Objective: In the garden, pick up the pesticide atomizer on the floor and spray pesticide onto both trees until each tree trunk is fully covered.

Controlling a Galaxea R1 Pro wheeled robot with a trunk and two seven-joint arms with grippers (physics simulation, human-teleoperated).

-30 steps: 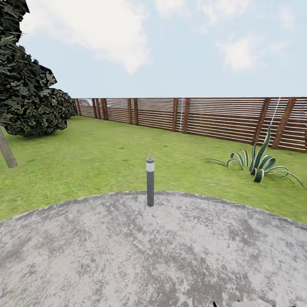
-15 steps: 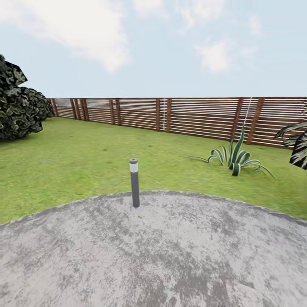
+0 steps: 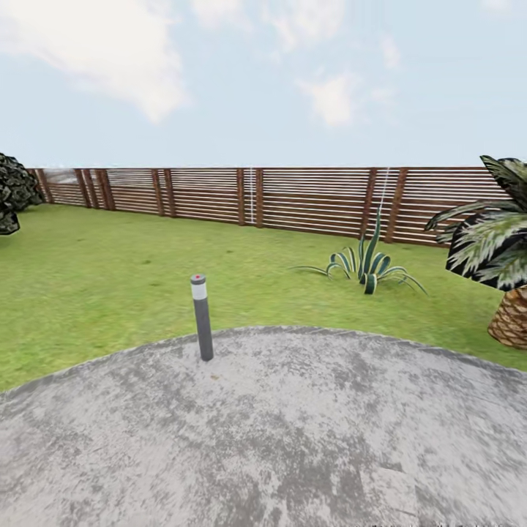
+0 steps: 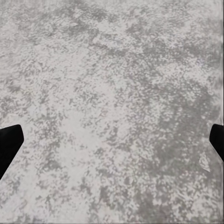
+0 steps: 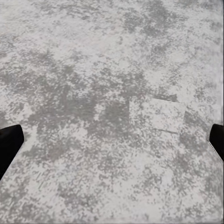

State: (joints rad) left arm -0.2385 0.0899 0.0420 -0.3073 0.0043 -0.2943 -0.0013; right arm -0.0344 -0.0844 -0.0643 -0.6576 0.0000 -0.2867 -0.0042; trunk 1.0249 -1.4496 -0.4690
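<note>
I stand on a round patch of grey stone paving [image 3: 293,439] with the green lawn [image 3: 110,278] of the garden beyond it. The pesticide atomizer is out of view. In the left wrist view my left gripper [image 4: 112,144] hangs open over bare paving, its black fingertips [image 4: 8,144] at the picture's two sides. My right gripper [image 5: 112,142] is likewise open above the paving, holding nothing.
A slim dark grey bollard light [image 3: 201,317] stands at the paving's far edge. A spiky striped plant [image 3: 366,267] grows on the lawn, a palm [image 3: 498,256] at the right, a dark bush [image 3: 11,194] at the far left. The slatted wooden fence [image 3: 293,197] closes the back.
The whole head view has swung to the right: the camera turned. The bollard and spiky plant slid left in the picture, the dark foliage nearly left it, and the palm came in at the right.
</note>
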